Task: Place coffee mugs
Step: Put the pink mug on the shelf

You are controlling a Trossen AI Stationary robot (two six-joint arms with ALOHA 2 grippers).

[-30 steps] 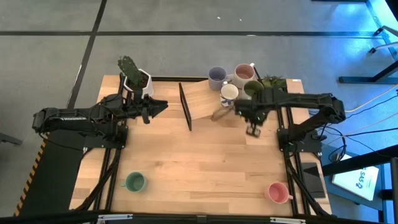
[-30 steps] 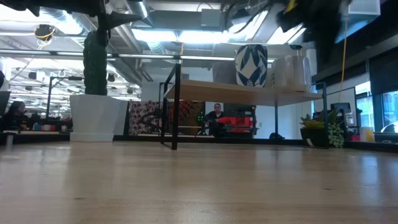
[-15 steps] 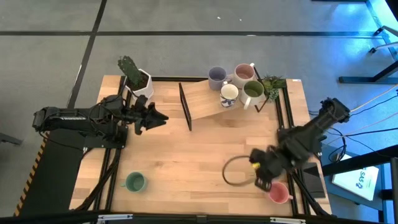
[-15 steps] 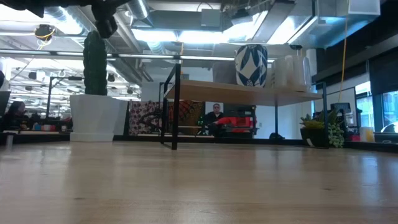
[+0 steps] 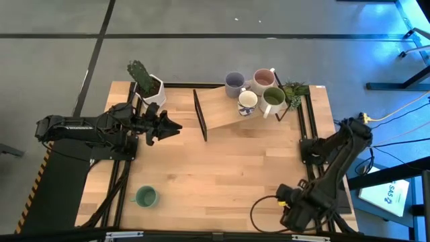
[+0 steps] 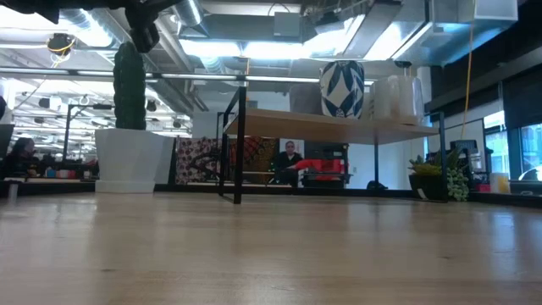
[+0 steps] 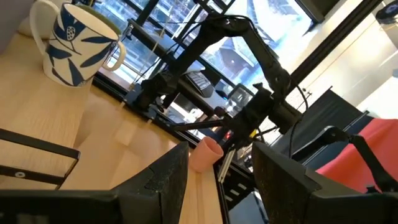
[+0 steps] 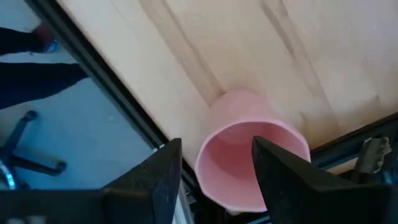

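Observation:
On the wooden shelf (image 5: pixel 222 111) at the far side stand a lavender-blue mug (image 5: pixel 234 83), a mauve mug (image 5: pixel 263 79), a white mug with blue leaves (image 5: pixel 247 101) and an olive green mug (image 5: pixel 273 97). A teal green mug (image 5: pixel 146 196) stands upright near the table's near left corner. A pink mug (image 8: pixel 252 155) stands at the near right corner. My right gripper (image 5: pixel 293 210) hangs open over the pink mug and hides it in the high view. My left gripper (image 5: pixel 164 126) hovers open and empty left of the shelf. My right gripper (image 8: pixel 216 146) comes at the pink mug from above, open. One finger (image 8: pixel 155 180) stands outside the rim (image 8: pixel 208 165); the other (image 8: pixel 292 180) covers the rim's opposite side. Whether either finger touches the mug, I cannot tell.
A white hexagonal cactus pot (image 5: pixel 149 86) stands at the far left, close behind my left gripper. A small green plant (image 5: pixel 294 88) sits at the shelf's right end. Black rails (image 5: pixel 306 134) run along the table's sides. The middle of the table (image 5: pixel 222 168) is bare wood.
My right gripper has swung from beside the shelf toward the table's near right corner, and down over the pink mug, which it now covers in the high view. The mugs on the shelf have stayed in place.

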